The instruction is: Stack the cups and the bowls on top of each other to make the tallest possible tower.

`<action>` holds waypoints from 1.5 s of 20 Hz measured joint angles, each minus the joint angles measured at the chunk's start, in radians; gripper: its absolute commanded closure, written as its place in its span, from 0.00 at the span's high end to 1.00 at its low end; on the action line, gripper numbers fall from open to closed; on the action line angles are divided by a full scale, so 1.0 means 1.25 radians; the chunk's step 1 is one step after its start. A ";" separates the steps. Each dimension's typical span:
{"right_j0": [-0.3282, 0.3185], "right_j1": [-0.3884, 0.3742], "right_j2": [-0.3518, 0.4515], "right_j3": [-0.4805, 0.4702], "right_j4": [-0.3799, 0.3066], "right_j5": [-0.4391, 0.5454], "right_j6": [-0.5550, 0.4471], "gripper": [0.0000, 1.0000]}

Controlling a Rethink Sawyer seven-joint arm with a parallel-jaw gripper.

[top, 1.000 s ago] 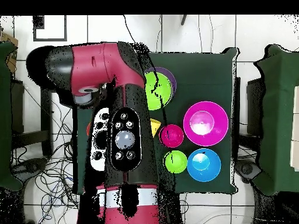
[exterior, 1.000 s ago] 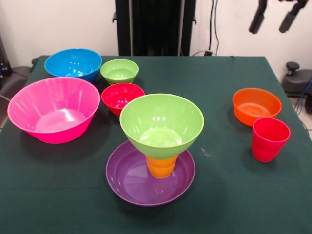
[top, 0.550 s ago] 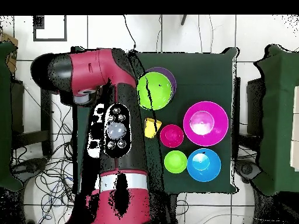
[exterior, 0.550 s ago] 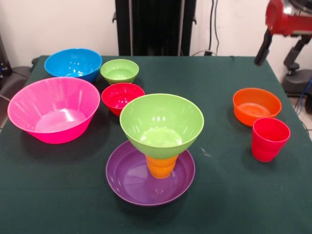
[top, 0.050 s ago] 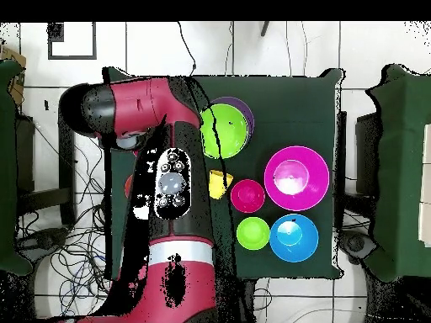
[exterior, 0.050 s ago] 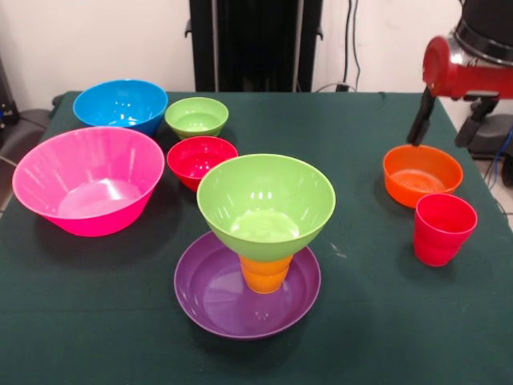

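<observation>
The tower stands at the front middle: a wide purple bowl holds an upright orange cup, and a large lime green bowl sits on that cup. My gripper hangs open at the back right, well above the height of the small orange bowl, with nothing between its fingers. A red cup stands upright in front of that bowl. In the overhead view the arm hides the gripper, the orange bowl and the red cup. The lime green bowl shows there over the purple bowl.
On the left are a big pink bowl, a blue bowl, a small green bowl and a small red bowl. A small yellow object peeks out beside the arm in the overhead view.
The gripper has come down from the top right edge but still hangs high over the table. The cups and bowls have not moved.
</observation>
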 measured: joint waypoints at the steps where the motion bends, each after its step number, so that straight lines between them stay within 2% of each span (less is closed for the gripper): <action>1: 0.001 0.005 -0.001 0.000 0.003 -0.007 0.003 1.00; 8: 0.001 0.042 0.003 0.007 0.073 -0.087 0.039 1.00; 12: 0.001 0.045 0.004 0.018 0.093 -0.118 0.050 1.00; 30: 0.007 0.075 0.003 0.021 0.097 -0.166 0.053 1.00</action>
